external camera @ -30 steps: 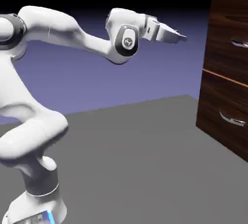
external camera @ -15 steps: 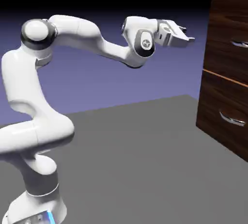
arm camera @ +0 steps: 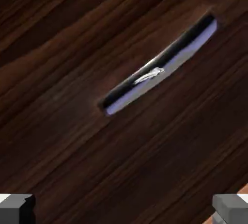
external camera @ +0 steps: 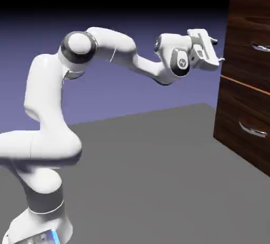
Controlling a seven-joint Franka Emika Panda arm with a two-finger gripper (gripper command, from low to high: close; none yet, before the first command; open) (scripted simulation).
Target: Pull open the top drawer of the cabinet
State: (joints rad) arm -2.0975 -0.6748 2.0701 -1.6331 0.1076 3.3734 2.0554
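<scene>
Here I am on the hand view, and nearest to me are my jaws point(arm camera: 124, 209), standing wide apart, one grey tip in the lower left corner of the frame, the other at the lower right, nothing between them but dark wood grain behind. Beyond them, the top drawer point(arm camera: 63, 140) fills the frame, its grain running on a slant from lower left to upper right. And there's its handle point(arm camera: 162, 65), right of centre in the upper half: a slim silver bar, long axis tilted, one end low near the middle of the frame, the other high toward the upper right. A pale orange seam just shows in the lower right corner.

Over to the exterior view! My white arm point(external camera: 45, 90) rises from the lower left, bends over at the upper middle and reaches right, the jaws near the cabinet point(external camera: 242, 100), apart from the handle. The cabinet stands upright along the right edge, its long axis vertical, its front turned toward the lower left. The top drawer sits at the upper right of the frame, shut, its handle lying nearly level and cut off by the edge. Below the seam, the lower drawer point(external camera: 232, 105) shows its own curved handle, sloping down to the right.
</scene>
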